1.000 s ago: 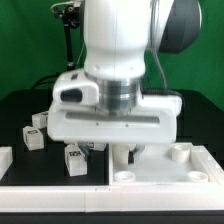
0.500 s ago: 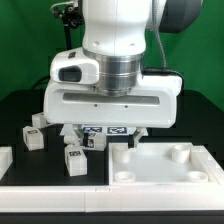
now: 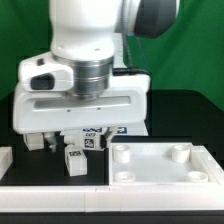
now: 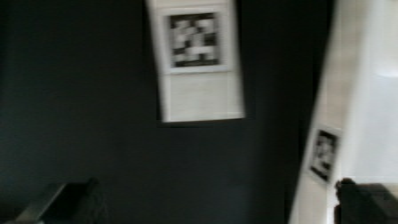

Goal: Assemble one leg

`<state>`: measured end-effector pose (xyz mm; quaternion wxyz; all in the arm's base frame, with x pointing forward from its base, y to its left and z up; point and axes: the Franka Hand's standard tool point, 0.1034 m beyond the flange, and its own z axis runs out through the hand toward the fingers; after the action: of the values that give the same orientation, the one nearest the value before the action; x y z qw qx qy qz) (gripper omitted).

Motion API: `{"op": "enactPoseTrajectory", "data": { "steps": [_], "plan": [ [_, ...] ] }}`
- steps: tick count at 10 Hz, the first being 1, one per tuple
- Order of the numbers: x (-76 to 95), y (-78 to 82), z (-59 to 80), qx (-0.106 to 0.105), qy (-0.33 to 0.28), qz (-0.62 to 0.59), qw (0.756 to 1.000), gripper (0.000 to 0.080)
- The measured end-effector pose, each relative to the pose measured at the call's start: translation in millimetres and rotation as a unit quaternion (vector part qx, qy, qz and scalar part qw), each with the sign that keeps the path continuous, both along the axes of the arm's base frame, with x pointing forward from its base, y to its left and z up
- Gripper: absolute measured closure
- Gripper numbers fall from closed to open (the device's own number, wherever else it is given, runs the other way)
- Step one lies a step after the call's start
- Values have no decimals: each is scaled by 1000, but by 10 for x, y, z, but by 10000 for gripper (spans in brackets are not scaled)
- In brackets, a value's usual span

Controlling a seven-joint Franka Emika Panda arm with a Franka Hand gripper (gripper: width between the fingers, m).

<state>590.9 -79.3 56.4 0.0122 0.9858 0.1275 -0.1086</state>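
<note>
A leg (image 4: pixel 199 65) is seen lying flat on the black bench (image 4: pixel 71 100), below the gripper (image 4: pixel 214 192), whose fingers are spread wide apart, nothing held.

Exterior camera: close, head-on to the arm (image 3: pixel 90 40), just above table (image 3: pixel 188 112) level. Wrist camera: looks down past the gripper (image 4: pixel 217 203), close. Shared: table beneath the gripper.
</note>
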Motion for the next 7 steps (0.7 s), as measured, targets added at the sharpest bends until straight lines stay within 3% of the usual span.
{"op": "enactPoseTrajectory", "data": {
  "steps": [4, 7],
  "plan": [
    [-58, 15, -20, -1, 23, -5, 1000, 151],
    [-173, -36, -46, -32, 138, 5, 990, 151]
  ]
}}
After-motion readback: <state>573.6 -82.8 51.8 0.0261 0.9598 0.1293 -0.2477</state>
